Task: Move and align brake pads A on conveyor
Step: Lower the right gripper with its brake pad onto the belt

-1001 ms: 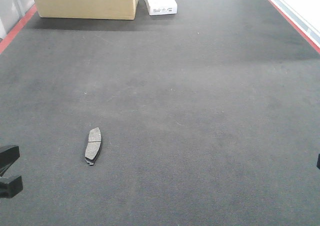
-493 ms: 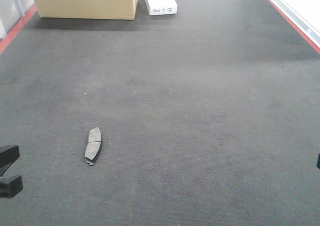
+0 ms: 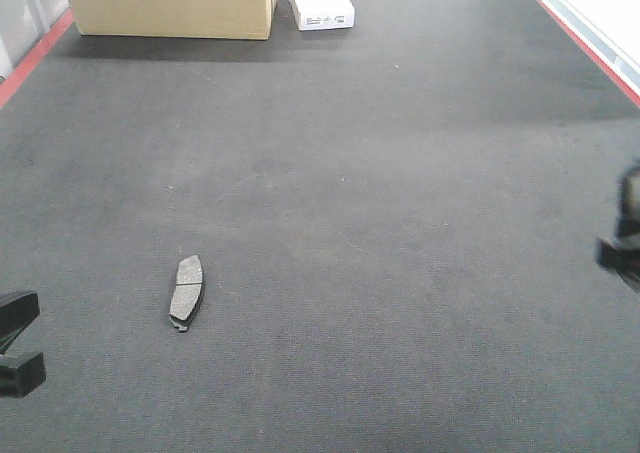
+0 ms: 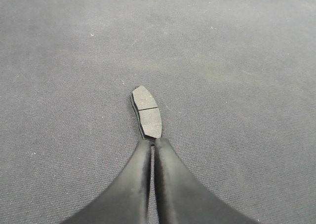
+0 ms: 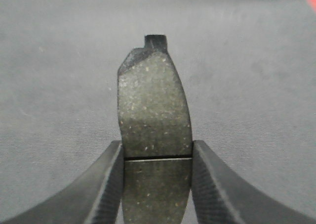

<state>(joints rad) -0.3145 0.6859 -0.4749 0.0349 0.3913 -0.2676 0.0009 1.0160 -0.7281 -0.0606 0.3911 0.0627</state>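
Mid-carry I reckon: right gripper (image 5: 157, 146) has jaws clamped on a brake pad (image 5: 153, 103) near the conveyor's (image 3: 400, 173) right edge, left gripper (image 4: 152, 144) has jaws together, and next it needs lining up beside the left-side pad (image 3: 186, 292).

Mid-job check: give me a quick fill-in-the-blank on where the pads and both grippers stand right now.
1. The right gripper clamps the held brake pad between its jaws, while the jaws of the left gripper are ____ on nothing.
2. In the front view, exactly ____ loose brake pad lies flat on the conveyor.
3. That loose brake pad lies nearer the ____ gripper.
Missing words: shut; one; left.
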